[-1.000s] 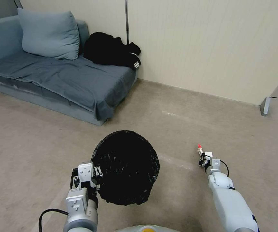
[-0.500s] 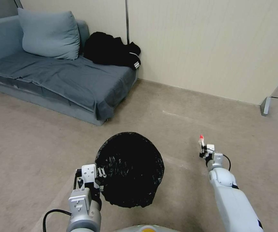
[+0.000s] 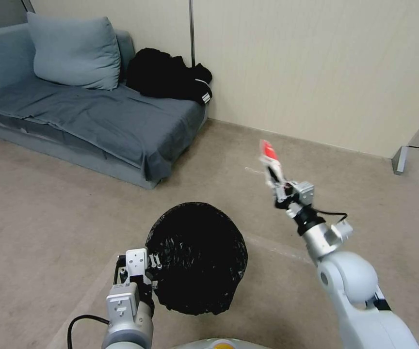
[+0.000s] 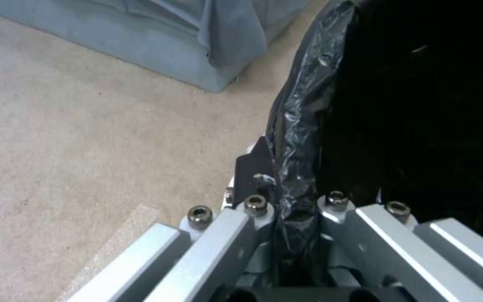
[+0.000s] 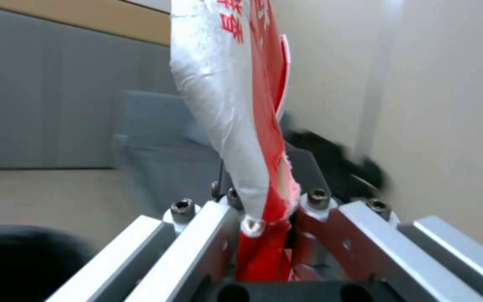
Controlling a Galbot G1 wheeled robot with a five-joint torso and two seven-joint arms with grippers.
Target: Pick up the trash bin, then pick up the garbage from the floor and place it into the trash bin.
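A: Start big; why is the floor (image 3: 49, 203) so bare across the middle of the head view?

B: It is plain beige carpet with a faint pale tape line at centre right; I see no loose litter on it here, so I judge the piece in hand is the one being dealt with; the sofa (image 3: 98, 116) in the upper left, with its cushion and a black garment, plays no part.

A: And the trash bin (image 3: 197, 257), low in the centre?

B: It hangs off the floor with its black-lined mouth turned up and open, which I take as readiness to receive something dropped from above; the left end effector (image 3: 147, 271), at lower left, has its fingers closed on the left rim; the left wrist view shows the crinkly liner (image 4: 294, 138) pinched between the two jaws, so the bin hangs from that one edge.

A: The right side?

B: The right end effector (image 3: 275, 182) is raised at centre right, above and to the right of the bin, not yet over its opening; its fingers are clamped on the lower end of the red-and-white wrapper (image 3: 268, 155), which sticks up beyond the tips.

A: Why held so?

B: Gripping one end leaves the rest free, so it should fall clear once released; being light and limp, it could cling or drift past the rim.
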